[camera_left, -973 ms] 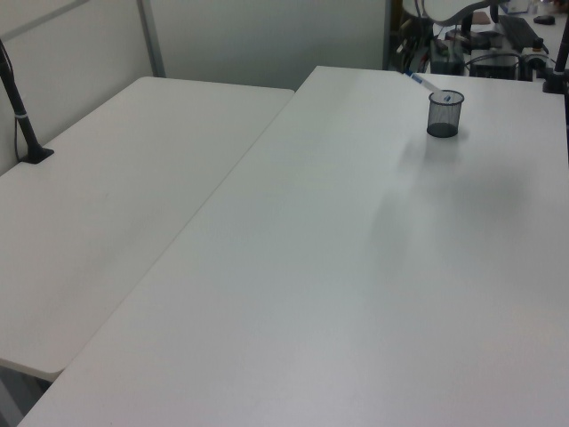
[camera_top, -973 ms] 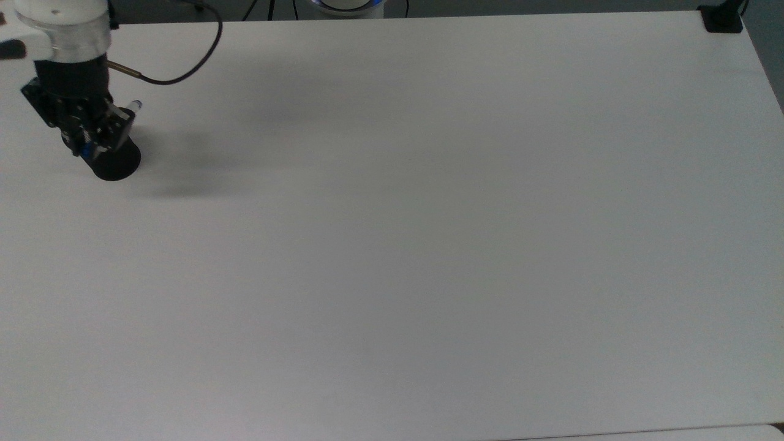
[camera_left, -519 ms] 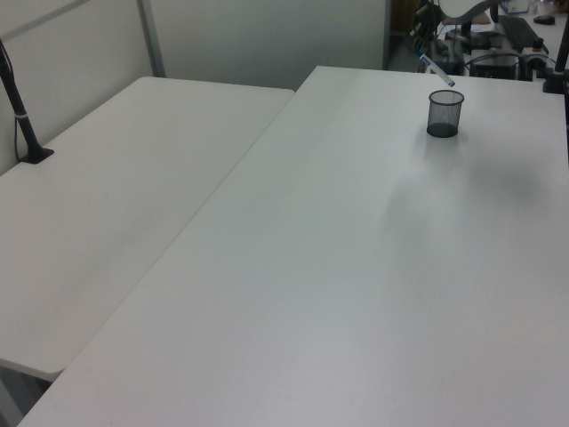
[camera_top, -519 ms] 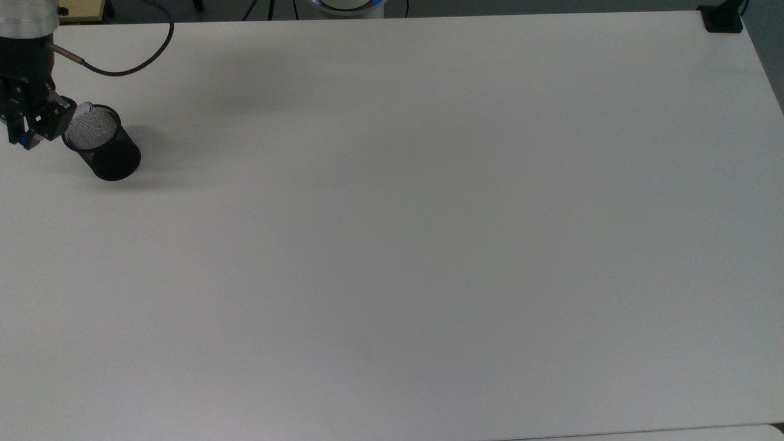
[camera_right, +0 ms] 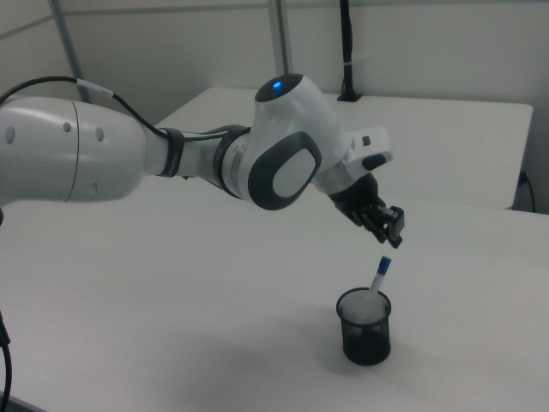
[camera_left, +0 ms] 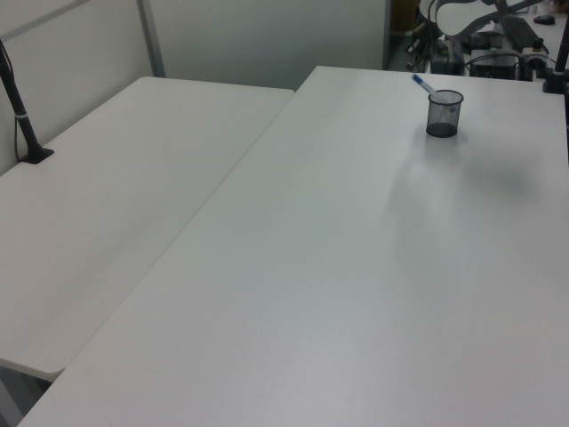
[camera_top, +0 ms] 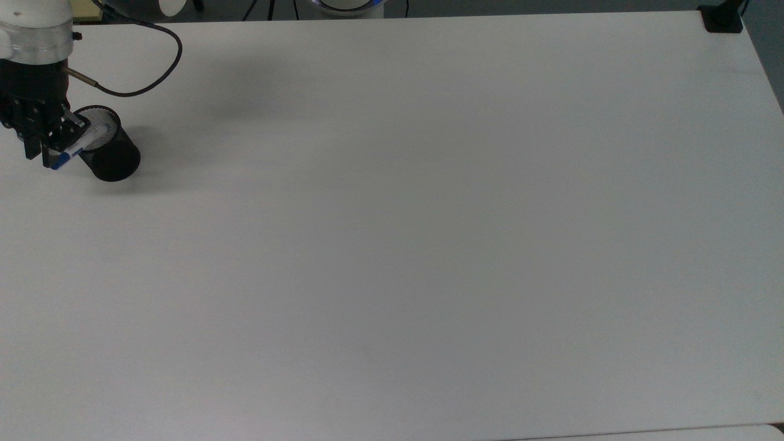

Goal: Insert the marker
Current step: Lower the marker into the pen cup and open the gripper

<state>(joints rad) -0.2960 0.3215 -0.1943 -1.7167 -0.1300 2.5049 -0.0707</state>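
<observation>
– At the top view's upper left corner of the white table [camera_top: 392, 245], we find the marker [camera_right: 380, 276] standing inside the black mesh cup [camera_right: 364, 335]. Its lower end is down in the cup, and it leans on the rim with the blue end sticking up and out. Do we record it as held?

– No. In the right view, the gripper [camera_right: 393, 232] hangs just above the marker's upper tip with a clear gap between them, so it grips nothing. It is slightly open.

– Risks from this position?

– We note two. First, the gripper sits close over the protruding tip. In our judgement, any sideways or downward move could knock the marker and lever it out, or tip the light cup, so a straight lift away would be safer. Second, the marker rests at a slant rather than upright. A jolt to the table could make it slide round the rim, though we expect it to stay inside.

– Condition of the marker?

– It has a slim white barrel, a blue band visible in the right view near the top, and a blue end uppermost. It reaches well above the rim. We see no damage, and finer markings are too small for us to read. We judge the insertion essentially complete.
</observation>
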